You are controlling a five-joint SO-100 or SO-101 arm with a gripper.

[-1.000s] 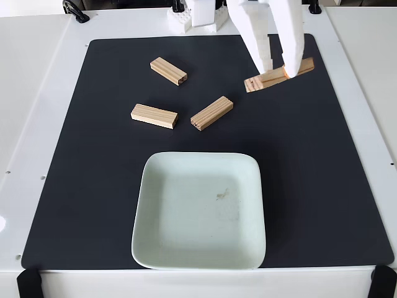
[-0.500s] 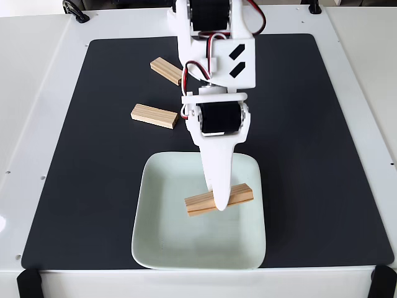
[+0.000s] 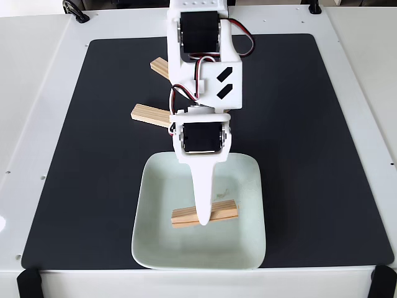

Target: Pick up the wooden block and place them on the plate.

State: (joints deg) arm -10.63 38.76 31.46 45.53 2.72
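White counter (image 3: 37, 93) carries a black mat (image 3: 322, 155), and on it sits the pale green plate (image 3: 155, 242). From the top edge the white arm (image 3: 205, 68) reaches down over the plate, its pincer (image 3: 203, 218) closed on a wooden block (image 3: 224, 209) that lies crosswise low over the dish. Two more blocks, one (image 3: 149, 114) beside the arm and another (image 3: 159, 66) farther up, peek out at the arm's own right.
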